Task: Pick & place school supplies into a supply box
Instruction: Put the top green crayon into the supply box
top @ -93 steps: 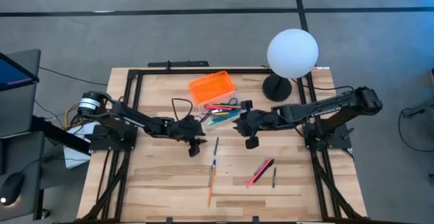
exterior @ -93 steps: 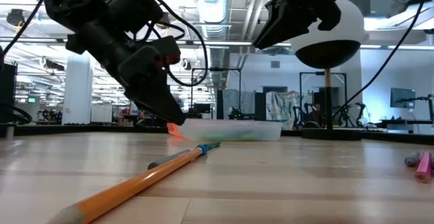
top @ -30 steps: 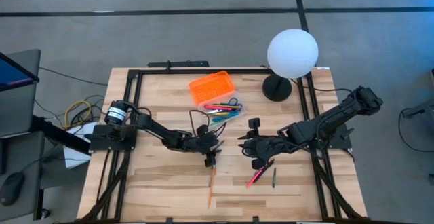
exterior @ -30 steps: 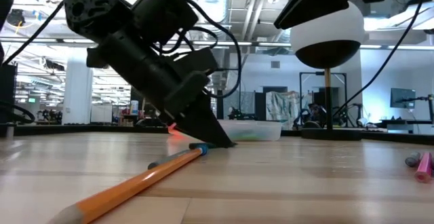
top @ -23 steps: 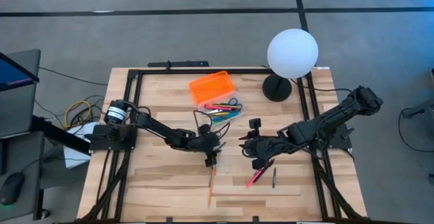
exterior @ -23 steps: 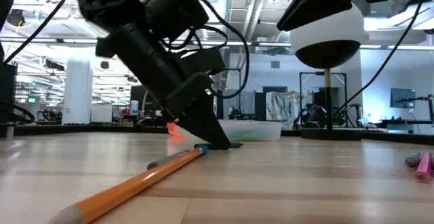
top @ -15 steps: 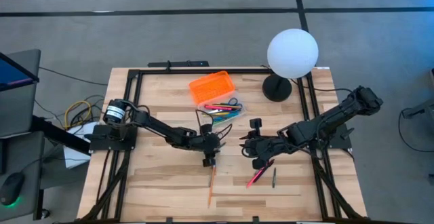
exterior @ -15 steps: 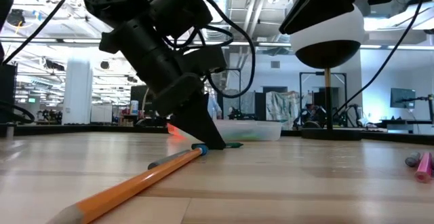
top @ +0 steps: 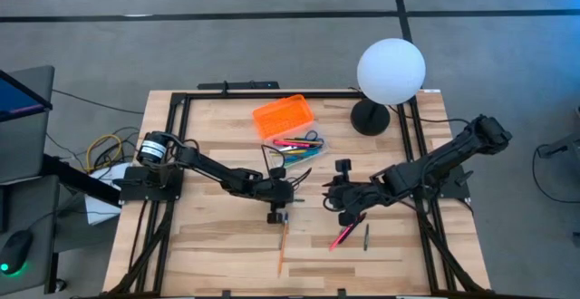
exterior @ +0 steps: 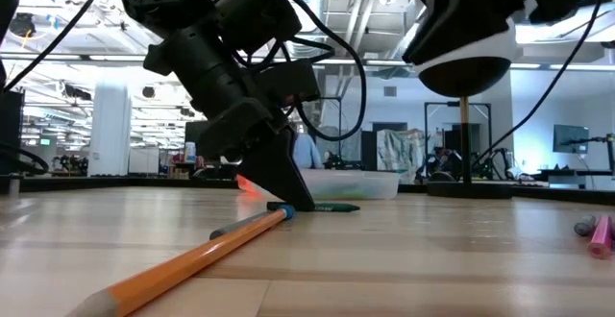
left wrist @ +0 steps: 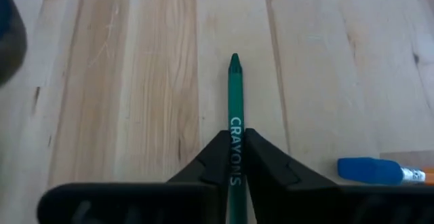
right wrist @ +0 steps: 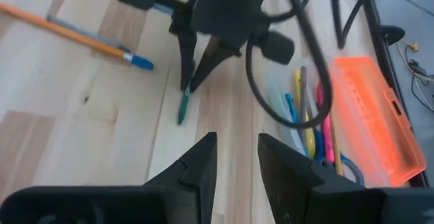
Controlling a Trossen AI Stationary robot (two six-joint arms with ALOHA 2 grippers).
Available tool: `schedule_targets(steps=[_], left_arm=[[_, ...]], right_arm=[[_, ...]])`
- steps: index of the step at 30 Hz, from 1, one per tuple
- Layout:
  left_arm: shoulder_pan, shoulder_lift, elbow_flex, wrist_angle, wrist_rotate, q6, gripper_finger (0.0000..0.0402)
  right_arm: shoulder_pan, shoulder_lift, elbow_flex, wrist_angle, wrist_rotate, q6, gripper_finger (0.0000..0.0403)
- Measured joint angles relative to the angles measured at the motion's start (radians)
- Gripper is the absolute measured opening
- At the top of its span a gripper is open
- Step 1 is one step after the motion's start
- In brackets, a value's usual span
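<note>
A green crayon (left wrist: 234, 95) lies flat on the wooden table, its tip toward the table's right (exterior: 338, 207). My left gripper (left wrist: 234, 157) is shut on it, mid-table (top: 278, 207). My right gripper (right wrist: 236, 157) hangs open and empty above a pink marker and a black one, to the right of the crayon. An orange pencil with a blue end (top: 282, 245) lies just beside the left gripper. The supply box, a clear case (top: 299, 151), holds several pens and scissors; its orange lid (top: 283, 116) lies beside it, farther back. My left gripper pinches the crayon's printed wrapper (left wrist: 234, 132) between its two fingers (left wrist: 215, 157), one on each long side. The fingers slant down from above and from the table's left, in line with the crayon. The crayon lies on the table, its tip (left wrist: 234, 62) sticking out ahead of them.
A white globe lamp (top: 390, 71) on a black foot stands at the back right. A grey pencil (top: 366, 236) lies beside the markers. A black frame (top: 181, 100) borders the table. Bare wood lies along the near edge.
My left gripper has moved down to the table, tipped steeper and rolled, and its fingers have drawn together onto the green crayon, which now reaches a little farther toward the table's right.
</note>
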Motion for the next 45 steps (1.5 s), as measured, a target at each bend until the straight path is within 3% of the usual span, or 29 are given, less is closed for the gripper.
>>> schedule_targets(steps=[13,18,25,28,42,45], left_arm=[[0.0,-0.001,0.0,-0.004,0.02,-0.031,0.0035],[0.028,-0.013,0.0,-0.021,0.109,-0.042,0.0036],[0.074,-0.101,0.001,-0.312,0.234,-0.036,0.0036],[0.075,-0.122,0.001,-0.391,0.229,-0.008,0.0037],[0.069,-0.123,0.001,-0.391,0.215,0.097,0.0037],[0.052,-0.123,0.001,-0.386,0.169,0.105,0.0037]], right_arm=[[0.002,0.0,-0.052,0.017,-0.003,0.054,0.0102],[0.002,0.0,-0.052,0.016,-0.003,0.053,0.0102],[0.001,0.0,-0.052,0.007,-0.003,0.02,0.0102],[-0.003,0.0,-0.052,0.007,-0.003,-0.003,0.0102],[-0.003,0.0,-0.052,0.007,-0.003,-0.049,0.0102],[-0.003,0.0,-0.052,0.007,-0.003,-0.031,0.0102]])
